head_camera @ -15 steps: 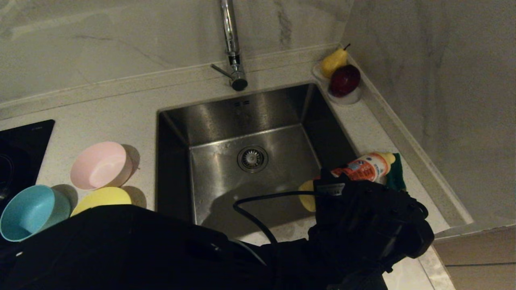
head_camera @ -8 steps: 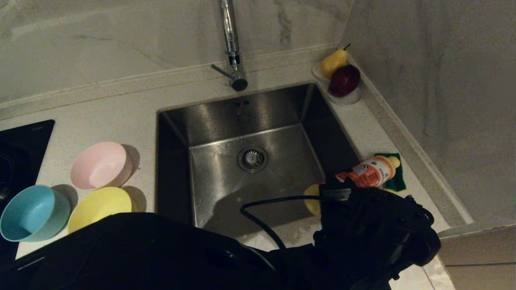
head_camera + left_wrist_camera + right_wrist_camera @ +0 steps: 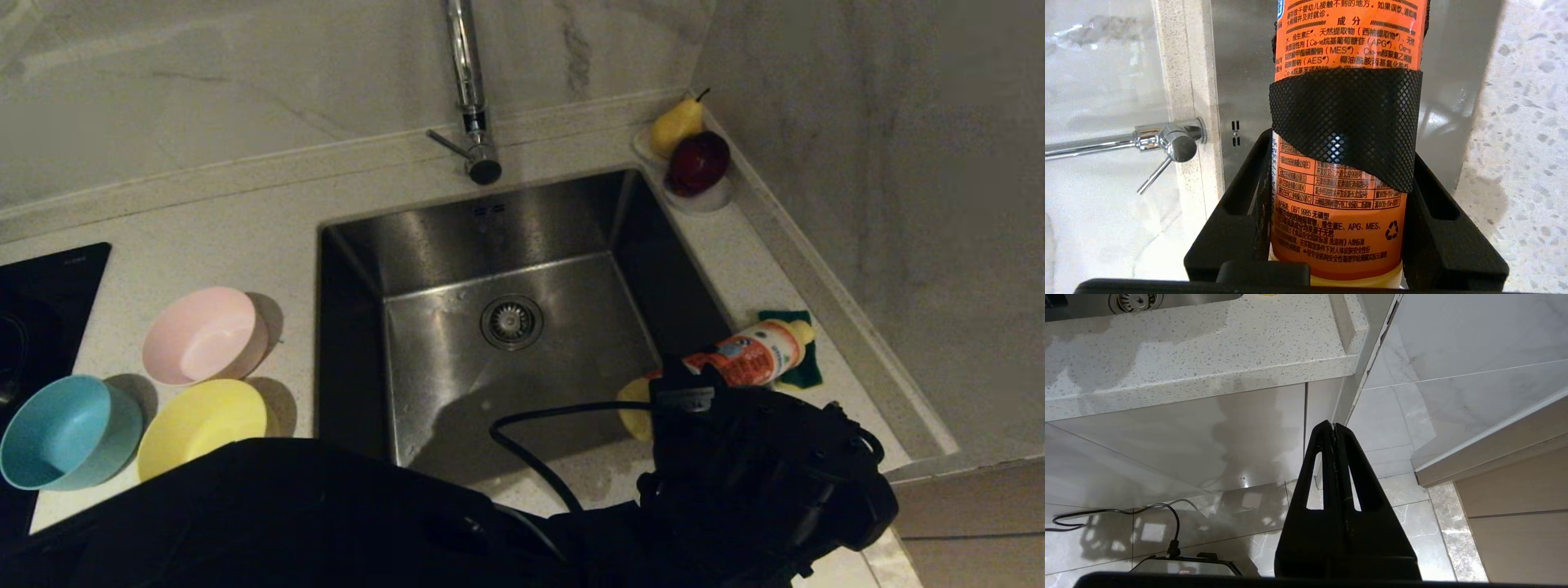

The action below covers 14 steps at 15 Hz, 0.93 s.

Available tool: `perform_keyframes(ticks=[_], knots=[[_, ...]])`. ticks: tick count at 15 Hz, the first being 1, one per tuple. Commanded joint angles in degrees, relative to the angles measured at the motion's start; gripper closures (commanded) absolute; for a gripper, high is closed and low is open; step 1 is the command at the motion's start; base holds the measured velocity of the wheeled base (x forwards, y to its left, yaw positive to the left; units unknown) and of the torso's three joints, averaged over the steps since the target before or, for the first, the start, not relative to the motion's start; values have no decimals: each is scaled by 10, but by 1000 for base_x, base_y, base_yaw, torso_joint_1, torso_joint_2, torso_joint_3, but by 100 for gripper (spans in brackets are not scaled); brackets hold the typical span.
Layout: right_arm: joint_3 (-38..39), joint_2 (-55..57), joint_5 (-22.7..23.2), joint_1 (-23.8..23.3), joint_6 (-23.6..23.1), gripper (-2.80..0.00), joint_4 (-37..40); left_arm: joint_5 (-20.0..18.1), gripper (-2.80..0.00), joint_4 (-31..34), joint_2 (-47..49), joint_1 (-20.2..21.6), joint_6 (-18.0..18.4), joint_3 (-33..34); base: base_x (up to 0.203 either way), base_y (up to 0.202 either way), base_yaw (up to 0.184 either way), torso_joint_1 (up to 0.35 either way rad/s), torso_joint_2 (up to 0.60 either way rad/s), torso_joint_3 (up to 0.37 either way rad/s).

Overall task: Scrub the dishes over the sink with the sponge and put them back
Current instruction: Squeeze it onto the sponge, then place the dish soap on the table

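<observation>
My left gripper (image 3: 1341, 147) is shut on an orange dish-soap bottle (image 3: 747, 357), gripped near its yellow base. It holds the bottle tilted by the sink's right rim. The bottle's cap end points at the green sponge (image 3: 807, 374), which lies on the counter right of the sink (image 3: 457, 237) and is partly hidden by the bottle. The pink bowl (image 3: 204, 335), yellow bowl (image 3: 200, 420) and blue bowl (image 3: 61, 429) stand on the counter left of the sink. My right gripper (image 3: 1334, 426) hangs shut and holds nothing, beyond the counter's front edge.
A tall chrome tap (image 3: 469, 90) rises behind the sink. A white dish with a pear and a red fruit (image 3: 694, 155) sits in the back right corner by the wall. The black stove top (image 3: 41, 302) lies at far left. My left arm crosses the near counter.
My left hand and the bottle have shifted a little right and nearer, uncovering more of the sponge. The arm's dark bulk has dropped away from the yellow bowl, which now shows more fully.
</observation>
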Motion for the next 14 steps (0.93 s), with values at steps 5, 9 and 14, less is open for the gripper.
perform_keyframes(ticks=[5, 9, 14], knots=[[0, 0, 0, 0, 0, 0, 0, 6, 0, -55, 5, 0, -3, -4, 0, 0, 0, 0, 0, 0], [0, 0, 0, 0, 0, 0, 0, 1, 0, -59, -10, 0, -52, -17, 0, 0, 0, 0, 0, 0], [0, 0, 0, 0, 0, 0, 0, -3, 0, -58, -54, -1, -101, -28, 0, 0, 0, 0, 0, 0]])
